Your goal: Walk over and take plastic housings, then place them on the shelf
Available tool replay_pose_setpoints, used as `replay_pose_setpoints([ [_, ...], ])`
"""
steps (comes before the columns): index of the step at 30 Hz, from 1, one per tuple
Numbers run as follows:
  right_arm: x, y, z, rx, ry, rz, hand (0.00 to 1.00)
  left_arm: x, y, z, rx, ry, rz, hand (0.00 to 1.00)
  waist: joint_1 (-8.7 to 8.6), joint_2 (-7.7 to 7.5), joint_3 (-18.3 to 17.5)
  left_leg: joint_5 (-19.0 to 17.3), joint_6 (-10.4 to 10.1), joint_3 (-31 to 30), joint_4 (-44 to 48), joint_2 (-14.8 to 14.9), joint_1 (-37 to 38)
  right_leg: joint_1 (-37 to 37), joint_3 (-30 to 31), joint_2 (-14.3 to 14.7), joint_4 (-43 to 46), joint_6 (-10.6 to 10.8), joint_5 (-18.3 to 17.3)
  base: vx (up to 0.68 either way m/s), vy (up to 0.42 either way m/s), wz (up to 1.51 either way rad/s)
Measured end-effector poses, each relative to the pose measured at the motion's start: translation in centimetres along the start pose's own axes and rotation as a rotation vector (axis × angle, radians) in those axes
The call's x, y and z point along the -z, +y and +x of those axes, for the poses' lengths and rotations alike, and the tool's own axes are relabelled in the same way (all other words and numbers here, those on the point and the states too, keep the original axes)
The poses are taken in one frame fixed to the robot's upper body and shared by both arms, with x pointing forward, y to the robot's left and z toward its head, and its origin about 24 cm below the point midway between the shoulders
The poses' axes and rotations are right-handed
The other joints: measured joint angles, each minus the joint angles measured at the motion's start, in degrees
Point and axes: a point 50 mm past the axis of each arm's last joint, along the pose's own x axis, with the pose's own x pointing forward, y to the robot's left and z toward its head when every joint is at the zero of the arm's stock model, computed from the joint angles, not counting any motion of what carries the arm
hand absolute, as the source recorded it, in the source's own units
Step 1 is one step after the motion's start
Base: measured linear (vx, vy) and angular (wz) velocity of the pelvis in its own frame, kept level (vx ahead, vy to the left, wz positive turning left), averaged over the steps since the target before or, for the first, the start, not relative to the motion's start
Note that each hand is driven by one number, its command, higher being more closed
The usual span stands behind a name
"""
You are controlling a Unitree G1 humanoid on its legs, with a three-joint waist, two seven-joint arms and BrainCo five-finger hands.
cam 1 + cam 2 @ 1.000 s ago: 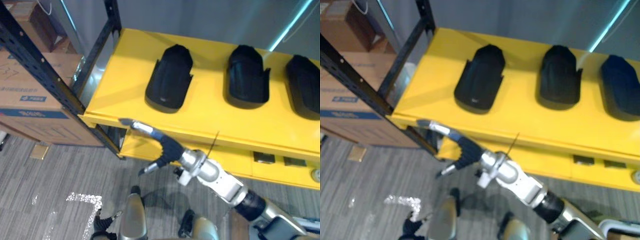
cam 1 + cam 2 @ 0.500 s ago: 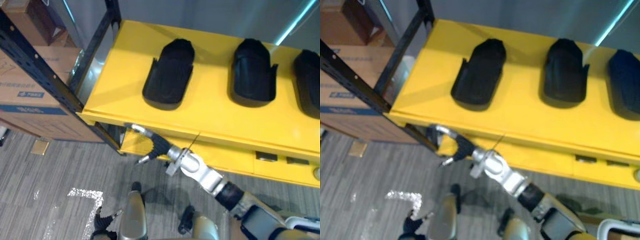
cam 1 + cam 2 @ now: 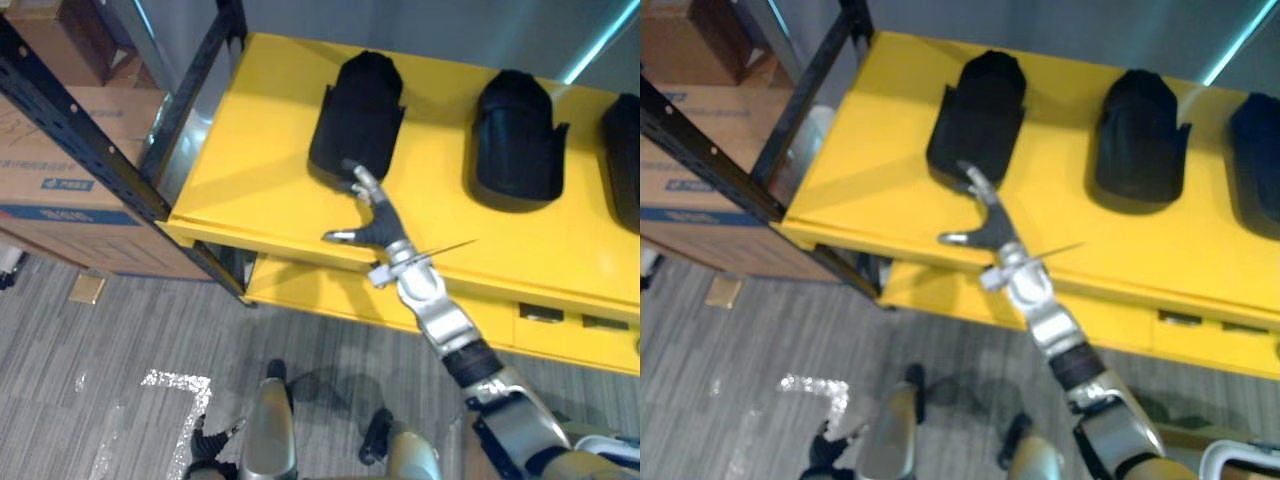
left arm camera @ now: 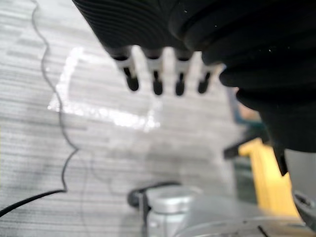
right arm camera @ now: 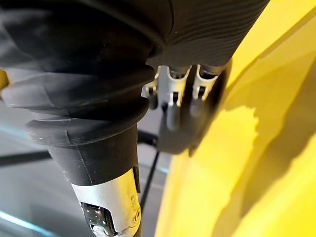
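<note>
Right hand [image 3: 372, 222] is raised over the front of the yellow shelf [image 3: 260, 170], holding nothing. Its fingers [image 3: 358, 180] are straight and apart and the thumb [image 3: 338, 237] is splayed to the side. The fingertips reach the near end of the leftmost housing [image 3: 362, 105] — cannot tell if they actually touch it. In the right wrist view the fingers lie against that dark shell, not curled round it. Count: three black plastic housings on the shelf top in one row, well apart: leftmost, middle housing [image 3: 515, 135] and third housing [image 3: 628, 160], which is cut by the picture edge. Left hand [image 4: 156, 74] hangs over the grey carpet [image 4: 59, 148] — fingers straight, side by side, empty. Two cardboard boxes [image 3: 55, 150] stand behind the black rack post [image 3: 90, 140]; one white tape mark [image 3: 170, 385] on the carpet
</note>
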Motion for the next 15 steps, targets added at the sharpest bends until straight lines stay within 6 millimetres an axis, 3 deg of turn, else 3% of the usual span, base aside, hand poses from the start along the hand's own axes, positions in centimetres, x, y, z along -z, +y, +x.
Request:
replay_pose_setpoints([
  [4, -0.6, -0.9, 0.7, 0.034, -0.023, -0.001, 0.00, -0.5, 0.0, 0.1, -0.002, -0.020, -0.010, 0.00, 0.01, 0.23, 2.1, 0.0, 0.0, -0.3, 0.5, 0.1, -0.1, -0.1, -0.1, 0.0, 0.6, -0.2, -0.1, -0.01, 0.001, 0.00],
  [9, -0.5, -0.8, 0.7, 0.036, -0.017, 0.022, 0.00, -0.5, 0.0, 0.1, -0.002, -0.019, -0.010, 0.00, 0.06, 0.18, 2.1, 0.0, 0.0, -0.4, 0.6, 0.1, -0.6, -0.5, -0.1, 0.0, 0.7, -0.2, -0.2, 0.00, 0.000, 0.00],
  [15, -0.6, 0.5, 0.5, -0.080, -0.014, 0.089, 0.00, -0.6, 0.0, 0.1, 0.000, -0.020, -0.010, 0.00, -0.01, 0.18, 2.1, 0.0, 0.0, -0.5, 0.6, 0.1, -1.0, -1.0, -0.1, 0.0, 1.0, -0.2, -0.2, 0.00, 0.000, 0.00],
])
